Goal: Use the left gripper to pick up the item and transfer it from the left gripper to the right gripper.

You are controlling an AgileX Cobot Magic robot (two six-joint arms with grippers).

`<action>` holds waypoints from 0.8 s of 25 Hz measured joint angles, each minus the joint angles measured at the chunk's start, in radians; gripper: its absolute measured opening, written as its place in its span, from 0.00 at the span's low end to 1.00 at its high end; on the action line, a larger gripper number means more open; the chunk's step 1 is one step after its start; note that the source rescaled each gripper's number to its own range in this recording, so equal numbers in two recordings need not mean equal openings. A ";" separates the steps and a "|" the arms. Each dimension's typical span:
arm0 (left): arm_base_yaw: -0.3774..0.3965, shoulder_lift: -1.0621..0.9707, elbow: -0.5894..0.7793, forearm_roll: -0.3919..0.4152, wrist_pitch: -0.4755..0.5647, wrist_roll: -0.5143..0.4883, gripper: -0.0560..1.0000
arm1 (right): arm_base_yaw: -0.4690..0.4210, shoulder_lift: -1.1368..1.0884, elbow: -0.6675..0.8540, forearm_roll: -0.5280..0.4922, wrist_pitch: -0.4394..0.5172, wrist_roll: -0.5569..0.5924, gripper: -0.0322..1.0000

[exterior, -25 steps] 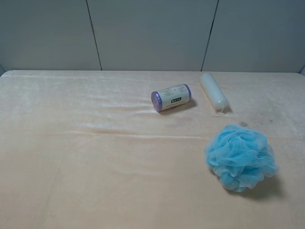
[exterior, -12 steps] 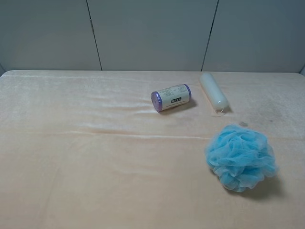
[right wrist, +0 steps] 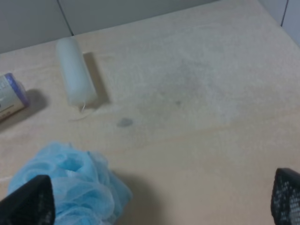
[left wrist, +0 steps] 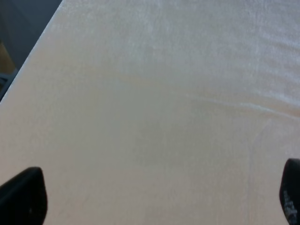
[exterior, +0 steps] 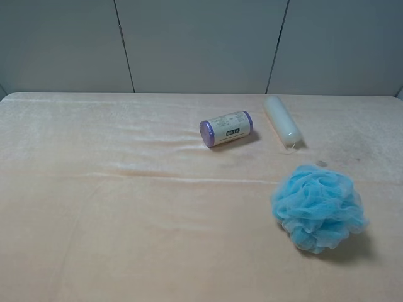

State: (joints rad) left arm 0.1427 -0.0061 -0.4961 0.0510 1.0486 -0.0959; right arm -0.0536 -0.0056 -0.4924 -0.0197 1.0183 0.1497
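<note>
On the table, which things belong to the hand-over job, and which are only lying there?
Belong to the job:
- blue bath pouf
- left gripper, open
- right gripper, open

Only lying there:
- purple-capped canister, on its side
- white tube, lying flat

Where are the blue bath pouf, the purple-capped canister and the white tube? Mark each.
blue bath pouf [exterior: 318, 207]: exterior high view, middle of its ruffles.
purple-capped canister [exterior: 227, 128]: exterior high view, label on its side.
white tube [exterior: 282, 119]: exterior high view, mid-body.

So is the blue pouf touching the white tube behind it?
Apart. The exterior high view shows bare cloth between the pouf and the white tube; the right wrist view shows the same gap.
</note>
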 joint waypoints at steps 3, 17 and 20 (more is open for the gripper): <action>0.000 0.000 0.000 0.000 0.000 0.000 1.00 | 0.000 0.000 0.000 0.000 0.000 0.000 1.00; -0.052 0.000 0.000 0.000 0.000 0.000 1.00 | 0.000 0.000 0.000 0.003 0.000 0.000 1.00; -0.052 0.000 0.000 0.000 0.000 0.000 1.00 | 0.000 0.000 0.000 0.003 0.001 0.000 1.00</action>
